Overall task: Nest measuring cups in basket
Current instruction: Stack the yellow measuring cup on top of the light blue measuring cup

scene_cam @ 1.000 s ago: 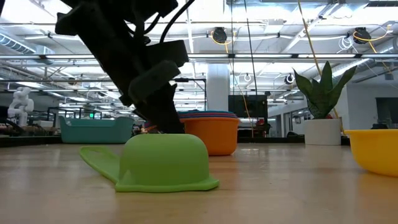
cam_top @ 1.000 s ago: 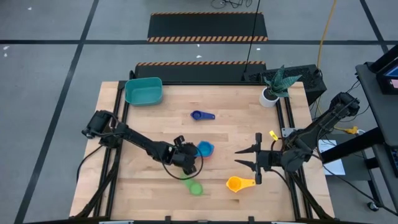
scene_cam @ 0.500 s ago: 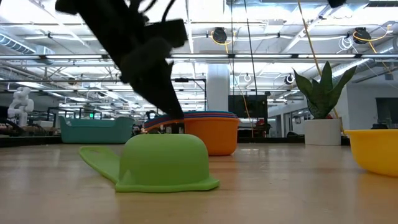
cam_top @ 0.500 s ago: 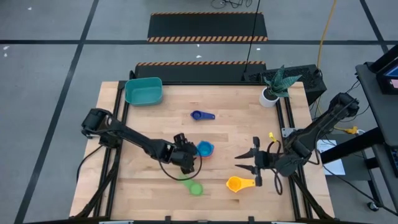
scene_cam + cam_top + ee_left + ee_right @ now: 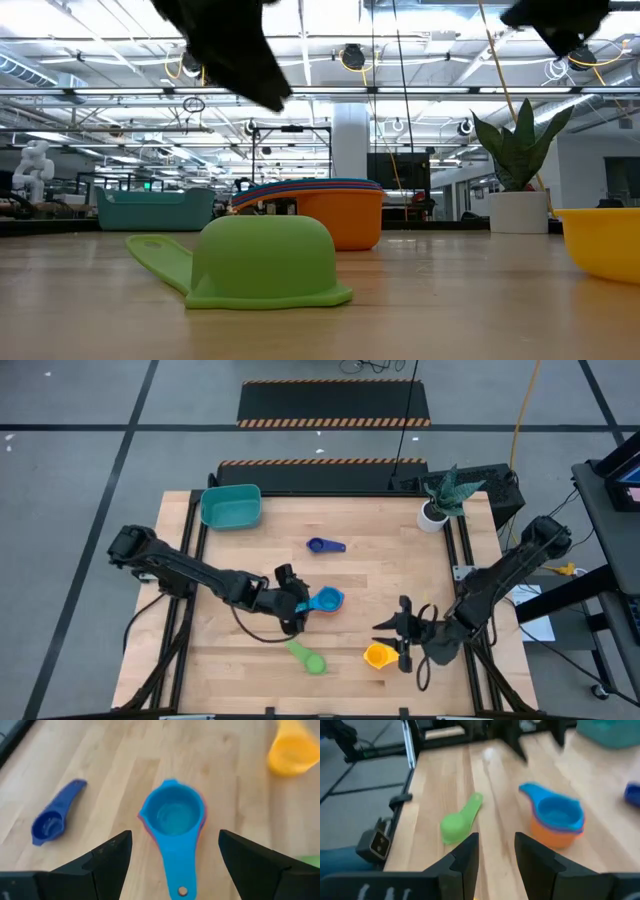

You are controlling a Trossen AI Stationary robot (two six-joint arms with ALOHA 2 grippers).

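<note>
Measuring cups lie scattered on the light wood plank counter [image 5: 370, 570]: a nested stack [image 5: 327, 600] with a blue cup on top and orange below sits mid-counter, a green cup [image 5: 308, 658] lies upside down nearer the front edge, a yellow-orange cup [image 5: 380, 656] is to its right, and a dark blue cup [image 5: 324, 545] sits alone toward the back. Teal basket [image 5: 231, 506] stands at the back left corner, well apart from all the cups, with nothing visible inside it.

Left gripper [image 5: 291, 603] hangs just beside the stack's handle side, fingers [image 5: 107, 857] spread wide and holding nothing; the wrist view shows the blue cup between them but not touched. Right gripper [image 5: 400, 634] is well above the yellow-orange cup, fingers [image 5: 465, 855] parted with a narrow gap, nothing gripped.

White pot with a spiky green plant [image 5: 440, 500] stands at the back right corner. Floor around is grey with dark lines and hazard-striped black mats [image 5: 335, 403] behind the counter. The low view shows a big hall with ceiling lights, pipes and racks; a white robot figure [image 5: 33, 170] stands far left.
</note>
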